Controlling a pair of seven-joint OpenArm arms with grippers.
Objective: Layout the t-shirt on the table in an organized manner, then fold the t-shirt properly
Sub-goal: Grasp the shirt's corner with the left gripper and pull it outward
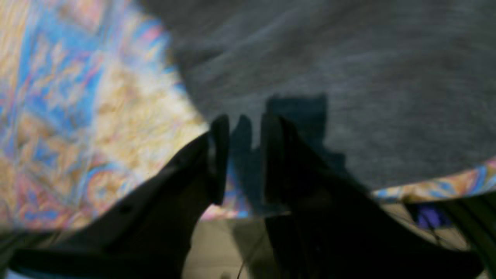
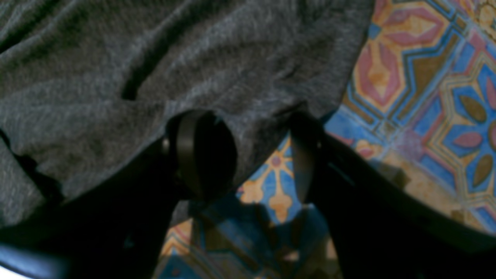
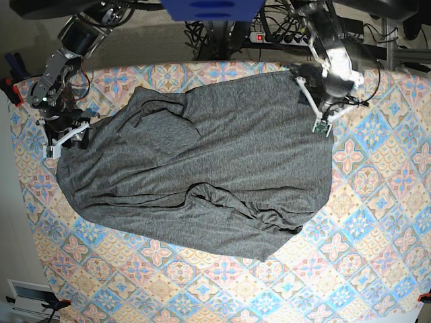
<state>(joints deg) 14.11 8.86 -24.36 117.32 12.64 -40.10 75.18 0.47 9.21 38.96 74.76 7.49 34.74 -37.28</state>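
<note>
Spreading step: right gripper (image 2: 248, 155), jaws wide, straddles the t-shirt (image 3: 202, 168) edge at nine o'clock; left gripper (image 1: 244, 155), narrow and empty, at two o'clock; next, pinch both edges and pull apart across the table (image 3: 377, 222).

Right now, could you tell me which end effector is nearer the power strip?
Left. The left end effector is at the shirt's far corner, just below the power strip; the right end effector is at the shirt's opposite side.
</note>
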